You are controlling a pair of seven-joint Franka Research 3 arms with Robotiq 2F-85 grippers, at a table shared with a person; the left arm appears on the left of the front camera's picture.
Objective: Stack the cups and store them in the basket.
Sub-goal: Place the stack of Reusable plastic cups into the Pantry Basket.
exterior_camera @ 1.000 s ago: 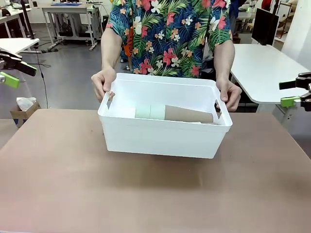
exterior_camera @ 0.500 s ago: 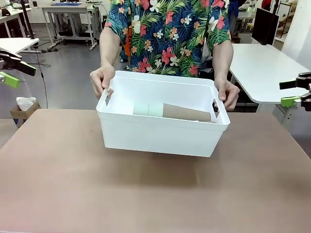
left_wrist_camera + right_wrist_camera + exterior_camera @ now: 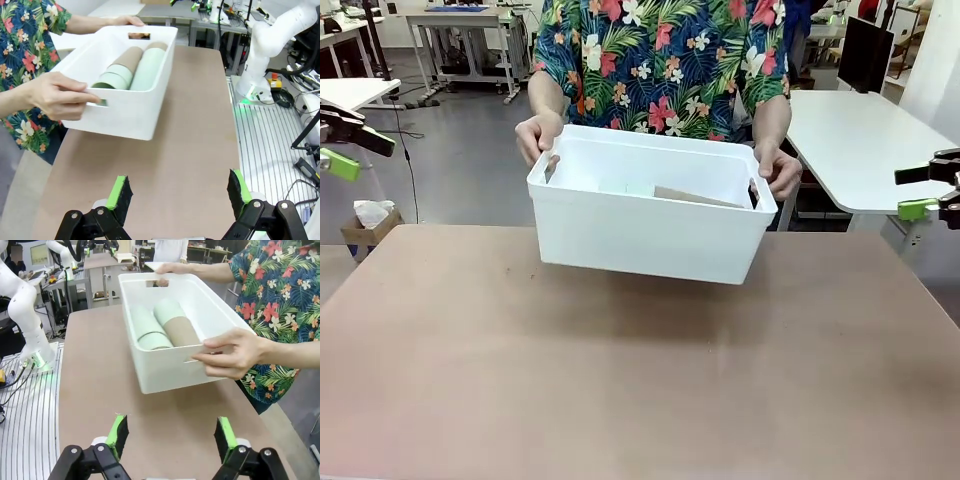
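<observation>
A person holds the white basket [image 3: 640, 235] off the table by its two slot handles, one hand [image 3: 538, 135] at each short side. The cups lie on their sides inside it as nested stacks, mint green [image 3: 150, 67] beside tan-brown [image 3: 127, 57]; over the front wall a tan edge [image 3: 695, 197] and a pale mint green one show. My left gripper [image 3: 350, 150] hangs open at the far left, well away from the basket. Over at the far right my right gripper [image 3: 923, 190] is open too. Both hold nothing [image 3: 178, 192] [image 3: 171, 435].
The brown table [image 3: 640, 380] lies bare below and in front of the basket. The person stands at the far edge. White tables stand behind at left and right [image 3: 860, 140]. The other arm's white base [image 3: 265, 55] stands beside the table.
The person has lifted the basket higher off the table and drawn it back toward the body. Neither arm has moved.
</observation>
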